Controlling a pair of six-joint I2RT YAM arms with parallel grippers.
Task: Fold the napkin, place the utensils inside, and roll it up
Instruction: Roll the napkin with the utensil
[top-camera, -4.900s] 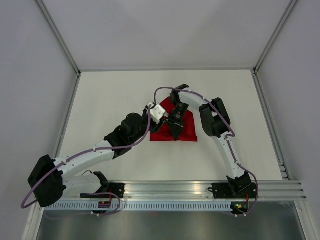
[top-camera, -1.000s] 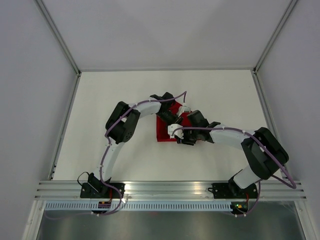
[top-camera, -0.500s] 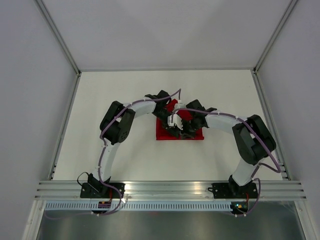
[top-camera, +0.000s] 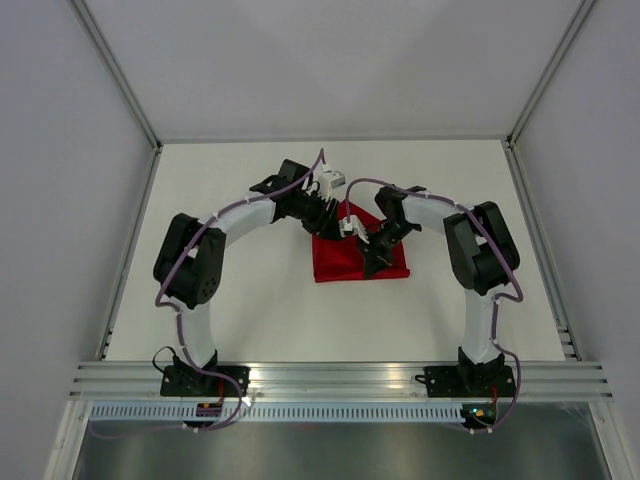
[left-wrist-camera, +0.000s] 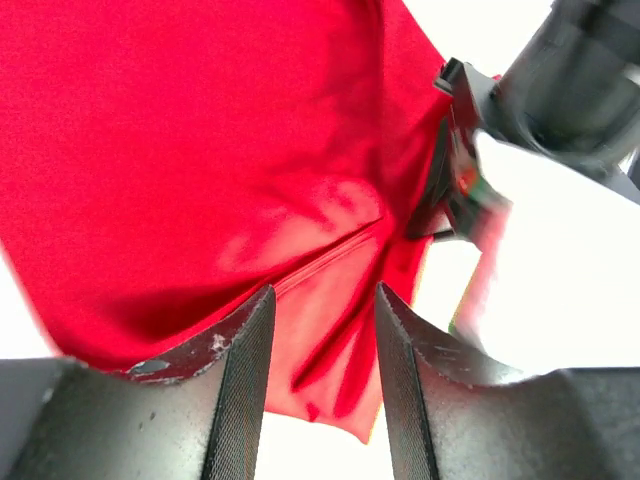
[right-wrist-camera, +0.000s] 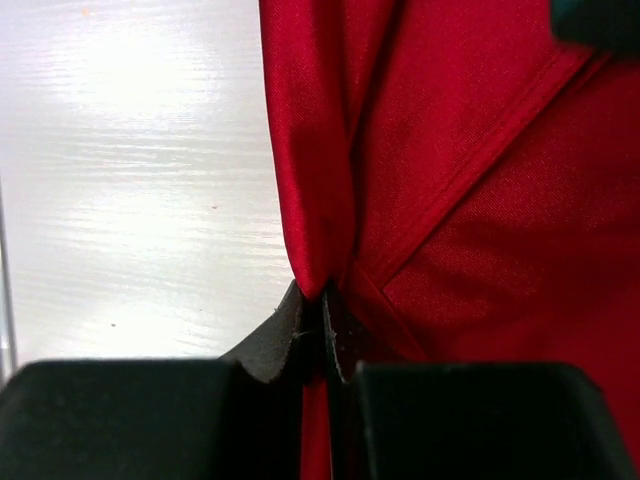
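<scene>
Napkin (top-camera: 345, 262) (red, loosely folded) is clamped along one fold by my right gripper (right-wrist-camera: 322, 312), while my left gripper (left-wrist-camera: 320, 312) hangs over it with jaws apart.

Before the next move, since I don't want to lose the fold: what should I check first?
1. Grip of the right gripper on the napkin: ok, jaws shut on a fold.
2. Release by the left gripper: ok, jaws open with the cloth lying beyond them.
3. Cloth lying flat: not ok, gathered into a ridge at the pinch.
4. Cloth within the table: ok.
5. Whereabouts of the utensils: cannot tell, none in view.
</scene>
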